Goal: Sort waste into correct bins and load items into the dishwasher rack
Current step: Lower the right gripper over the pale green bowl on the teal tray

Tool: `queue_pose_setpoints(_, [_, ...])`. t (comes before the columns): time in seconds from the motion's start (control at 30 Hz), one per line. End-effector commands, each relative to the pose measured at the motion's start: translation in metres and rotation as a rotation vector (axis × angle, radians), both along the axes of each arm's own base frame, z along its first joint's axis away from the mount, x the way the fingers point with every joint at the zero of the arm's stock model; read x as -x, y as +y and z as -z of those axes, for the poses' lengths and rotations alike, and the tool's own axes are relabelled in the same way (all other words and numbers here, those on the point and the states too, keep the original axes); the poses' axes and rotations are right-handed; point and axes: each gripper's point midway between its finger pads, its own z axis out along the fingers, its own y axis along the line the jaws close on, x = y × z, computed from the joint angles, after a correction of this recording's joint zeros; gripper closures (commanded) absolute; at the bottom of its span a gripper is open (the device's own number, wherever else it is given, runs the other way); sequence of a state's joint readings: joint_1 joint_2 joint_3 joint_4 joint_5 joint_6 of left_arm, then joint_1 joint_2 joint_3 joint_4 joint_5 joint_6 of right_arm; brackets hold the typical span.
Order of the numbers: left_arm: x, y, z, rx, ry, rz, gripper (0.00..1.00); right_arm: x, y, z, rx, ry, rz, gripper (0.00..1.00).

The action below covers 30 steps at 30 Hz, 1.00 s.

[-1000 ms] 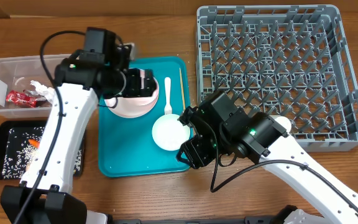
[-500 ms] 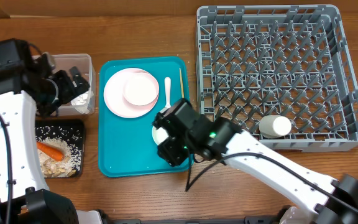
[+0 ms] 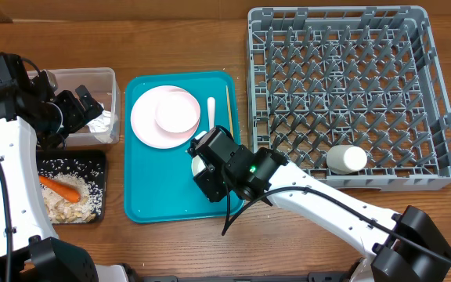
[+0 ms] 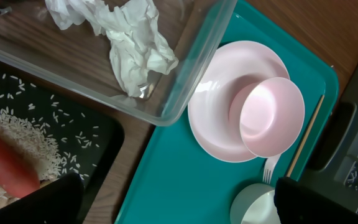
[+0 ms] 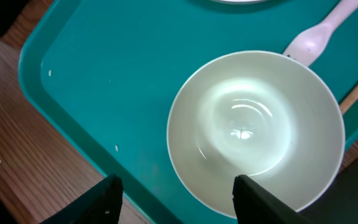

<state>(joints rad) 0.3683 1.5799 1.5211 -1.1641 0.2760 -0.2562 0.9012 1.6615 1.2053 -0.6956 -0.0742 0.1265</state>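
Overhead, left gripper (image 3: 75, 106): held above the clear tub (image 3: 104, 78), in which a crumpled tissue (image 3: 102, 121) lies.
Overhead, black tray (image 3: 103, 180): a carrot (image 3: 59, 186) and rice (image 3: 91, 197) are seen inside.
Overhead, right gripper (image 3: 206, 168): placed over the white bowl (image 3: 197, 164) on the teal tray (image 3: 155, 188).
Overhead, rack (image 3: 351, 78): a white cup (image 3: 346, 160) is lying at its front edge.
Left wrist, jaws: spread wide, nothing between them; the pink bowl (image 4: 272, 117) is seen resting on the white plate (image 4: 210, 124).
Right wrist, jaws: apart, held above the bowl's near rim; contact cannot be told.

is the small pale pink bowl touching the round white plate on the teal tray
Touching: the left wrist view shows the small pale pink bowl sitting on the round white plate.
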Motion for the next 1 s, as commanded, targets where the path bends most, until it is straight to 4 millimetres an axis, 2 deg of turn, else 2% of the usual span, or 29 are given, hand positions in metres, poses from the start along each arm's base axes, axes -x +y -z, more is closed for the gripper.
queue_pose_setpoints(0.0, [0.0, 0.0, -0.013, -0.007, -0.036, -0.007, 0.0, -0.017, 0.002, -0.023, -0.012, -0.099, 0.008, 0.43])
queue_pose_setpoints(0.2, [0.0, 0.0, -0.013, -0.007, -0.036, -0.007, 0.0, -0.05, -0.025, -0.024, 0.076, -0.204, 0.101, 0.51])
queue_pose_setpoints(0.4, [0.0, 0.0, -0.013, -0.007, -0.036, -0.007, 0.0, -0.072, -0.043, -0.026, 0.093, -0.237, 0.113, 0.54])
queue_pose_setpoints(0.57, [0.0, 0.0, -0.013, -0.007, -0.036, -0.007, 0.0, -0.071, -0.034, -0.028, 0.044, -0.223, 0.057, 0.54])
queue_pose_setpoints(0.7, [0.0, 0.0, -0.013, -0.007, -0.036, -0.007, 0.0, -0.071, -0.033, -0.023, 0.048, -0.21, 0.052, 0.54])
queue_pose_setpoints(0.83, [0.0, 0.0, -0.013, -0.007, -0.036, -0.007, 0.0, -0.069, -0.03, -0.005, 0.063, -0.168, 0.038, 0.54])
queue_pose_setpoints(0.97, [0.0, 0.0, -0.013, -0.007, -0.036, -0.007, 0.0, -0.075, -0.033, 0.018, 0.117, -0.157, 0.05, 0.53])
